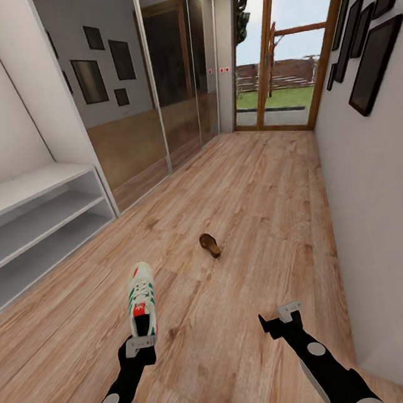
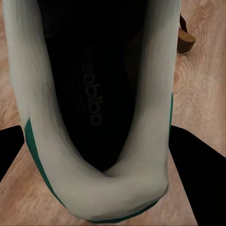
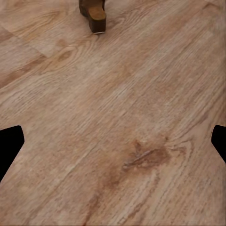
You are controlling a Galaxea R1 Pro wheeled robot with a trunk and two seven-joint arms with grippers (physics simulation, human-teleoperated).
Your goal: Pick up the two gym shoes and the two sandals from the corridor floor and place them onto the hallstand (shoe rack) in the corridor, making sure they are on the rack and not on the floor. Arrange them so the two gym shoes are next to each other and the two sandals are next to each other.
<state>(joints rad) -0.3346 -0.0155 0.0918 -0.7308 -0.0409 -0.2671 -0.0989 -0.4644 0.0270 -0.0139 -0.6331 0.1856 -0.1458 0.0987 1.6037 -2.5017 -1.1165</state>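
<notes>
A white gym shoe [image 1: 141, 299] with teal stripes and a red tongue patch is held up over the corridor floor [image 1: 239, 197]. My left gripper [image 1: 141, 344] is shut on its heel. The left wrist view looks straight into the gym shoe's [image 2: 101, 94] dark opening, with my black fingers [image 2: 193, 160] on either side. One dark-brown sandal [image 1: 210, 244] lies on the planks ahead, and its heel end shows as the sandal [image 3: 93, 11] in the right wrist view. My right gripper [image 1: 281, 318] hovers open over bare floor. The hallstand [image 1: 34, 228] stands at the left with its bench top and two low shelves.
Mirrored wardrobe doors [image 1: 148, 75] run along the left wall past the hallstand. A glass door [image 1: 278, 53] closes the corridor's far end. The right wall [image 1: 374, 174] with dark picture frames is close to my right arm.
</notes>
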